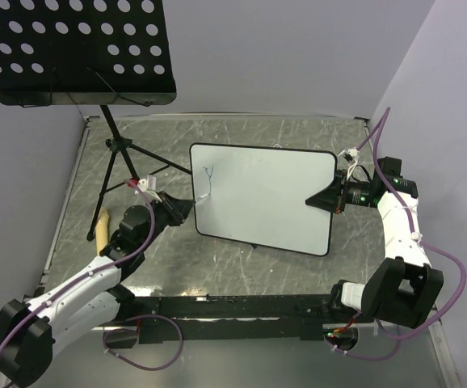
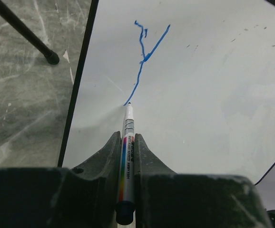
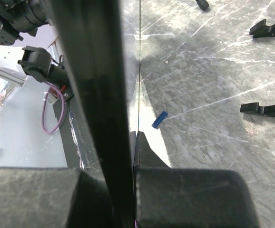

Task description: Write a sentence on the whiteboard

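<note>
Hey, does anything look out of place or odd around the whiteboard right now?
A small blue piece, maybe a marker cap, lies loose on the table near the whiteboard. The blue mark on it has a wobbly upper left stroke. Nothing else stands out.

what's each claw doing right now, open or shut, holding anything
Left claw: closed on a slim white marker pen, tip at the white glossy rectangular whiteboard.
Right claw: closed on that whiteboard's black-framed right edge.
</note>
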`<control>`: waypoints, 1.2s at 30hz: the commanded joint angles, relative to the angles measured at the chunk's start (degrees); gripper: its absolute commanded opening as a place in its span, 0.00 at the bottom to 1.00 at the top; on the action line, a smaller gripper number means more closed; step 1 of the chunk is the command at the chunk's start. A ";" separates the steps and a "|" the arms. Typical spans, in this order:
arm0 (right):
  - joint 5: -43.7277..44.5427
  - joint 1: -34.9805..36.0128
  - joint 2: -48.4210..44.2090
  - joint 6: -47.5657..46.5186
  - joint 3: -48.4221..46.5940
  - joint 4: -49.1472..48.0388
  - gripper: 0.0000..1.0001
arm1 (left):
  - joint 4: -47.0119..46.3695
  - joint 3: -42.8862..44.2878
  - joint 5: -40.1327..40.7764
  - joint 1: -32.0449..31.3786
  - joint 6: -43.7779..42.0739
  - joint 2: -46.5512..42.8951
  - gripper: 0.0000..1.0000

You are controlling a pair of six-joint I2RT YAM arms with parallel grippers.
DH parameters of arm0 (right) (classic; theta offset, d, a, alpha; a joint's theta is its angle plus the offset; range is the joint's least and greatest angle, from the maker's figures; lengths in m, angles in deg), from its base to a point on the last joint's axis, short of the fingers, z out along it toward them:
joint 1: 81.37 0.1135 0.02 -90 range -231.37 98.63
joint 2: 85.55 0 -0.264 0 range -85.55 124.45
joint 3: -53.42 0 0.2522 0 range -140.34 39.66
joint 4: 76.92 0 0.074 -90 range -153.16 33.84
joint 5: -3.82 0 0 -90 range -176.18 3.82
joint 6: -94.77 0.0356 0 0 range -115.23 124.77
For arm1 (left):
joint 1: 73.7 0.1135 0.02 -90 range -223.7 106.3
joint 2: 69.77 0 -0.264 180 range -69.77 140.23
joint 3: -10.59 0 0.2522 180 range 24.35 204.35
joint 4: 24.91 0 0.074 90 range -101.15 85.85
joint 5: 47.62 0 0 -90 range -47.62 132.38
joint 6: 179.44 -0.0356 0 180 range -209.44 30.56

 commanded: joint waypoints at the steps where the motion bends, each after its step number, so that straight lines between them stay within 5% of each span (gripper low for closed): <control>1: -13.45 0.21 -1.57 -1.17 -2.76 -1.53 0.00 | -2.50 5.48 -0.42 0.20 -1.27 -1.01 0.01; 36: -13.54 0.21 -0.96 -3.10 -3.47 0.49 0.00 | -1.72 6.90 -1.74 0.20 -1.18 3.21 0.01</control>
